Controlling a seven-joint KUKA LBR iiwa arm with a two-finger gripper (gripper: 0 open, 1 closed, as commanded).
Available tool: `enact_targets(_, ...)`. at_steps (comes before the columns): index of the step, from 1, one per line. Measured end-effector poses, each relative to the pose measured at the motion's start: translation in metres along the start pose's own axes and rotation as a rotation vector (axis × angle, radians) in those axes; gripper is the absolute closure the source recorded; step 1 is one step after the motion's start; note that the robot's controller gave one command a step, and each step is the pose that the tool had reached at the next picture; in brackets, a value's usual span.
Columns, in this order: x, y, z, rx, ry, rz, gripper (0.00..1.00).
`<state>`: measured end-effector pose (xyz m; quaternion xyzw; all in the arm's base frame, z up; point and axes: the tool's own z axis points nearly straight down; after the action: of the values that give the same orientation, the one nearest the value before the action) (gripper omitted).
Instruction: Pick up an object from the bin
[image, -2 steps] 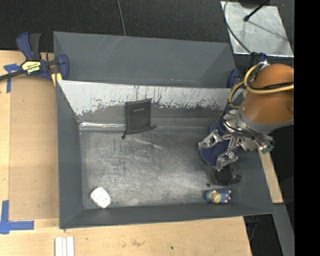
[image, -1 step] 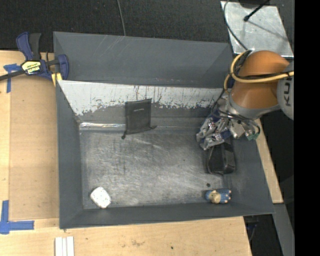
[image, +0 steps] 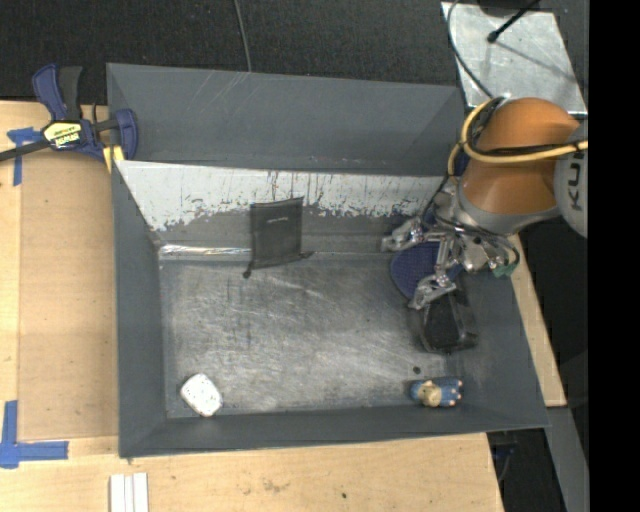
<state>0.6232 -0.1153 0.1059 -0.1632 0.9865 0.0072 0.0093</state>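
Note:
My gripper (image: 413, 267) is at the bin's right side, near the back wall. It is open, with one fingertip (image: 397, 241) towards the back and the other towards the front. A dark blue rounded thing (image: 403, 272) lies between the two fingertips, on the bin floor. Just in front of the gripper a black blocky thing (image: 447, 326) rests against the right wall. Further forward, in the front right corner, lies a small blue and tan toy (image: 437, 392).
A dark grey flat square (image: 276, 232) leans on the back wall, left of the gripper. A small white lump (image: 201, 394) sits in the front left corner. The arm's orange cover hangs over the bin's right rim.

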Motion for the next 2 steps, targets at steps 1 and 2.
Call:
enact_targets(1,-0.009,-0.002,0.029,-0.007,0.000,-0.049,0.00)
enact_targets(2,-0.005,0.031,-0.072,0.015,0.009,-0.118,0.00)
